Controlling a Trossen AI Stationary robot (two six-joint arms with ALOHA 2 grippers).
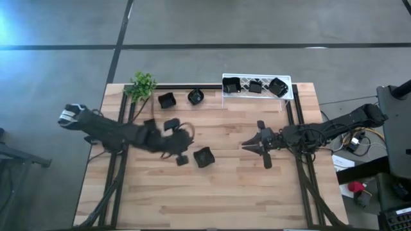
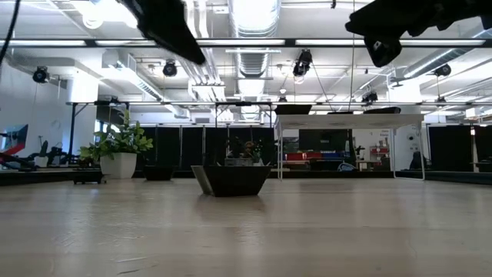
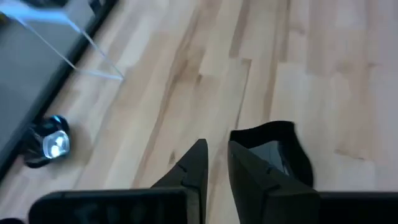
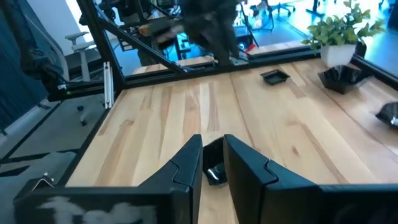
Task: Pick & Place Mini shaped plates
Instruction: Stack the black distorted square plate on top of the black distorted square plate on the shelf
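**woodshop_lurker:** ok so where's everything at? Is either pincer actually holding something?

**grip_nerd:** Nope, the right pincer (image 4: 212,143) is empty. You can see a plate between its two fingers, but that's beyond them on the table; the pincer is up off the table (image 1: 212,199), over the right half. The left pincer (image 3: 214,149) is released. Its fingers stand a little apart, and only bare wood shows in the gap. It's up off the table left of centre, with a black dish (image 3: 283,143) sitting on the table beyond one finger.

**woodshop_lurker:** and the rest of the mini shaped plates?

**grip_nerd:** Three of them (image 1: 255,86) are in the white rack (image 1: 289,95) at the far edge. Two more (image 1: 166,99) sit along that same edge, just beside the little green plant (image 1: 142,85). One plate (image 1: 171,124) is lying near the left arm. An angular one (image 1: 203,156) is out mid-table, close to the left pincer. From table height, the angular one is upright on the wood, dead centre.
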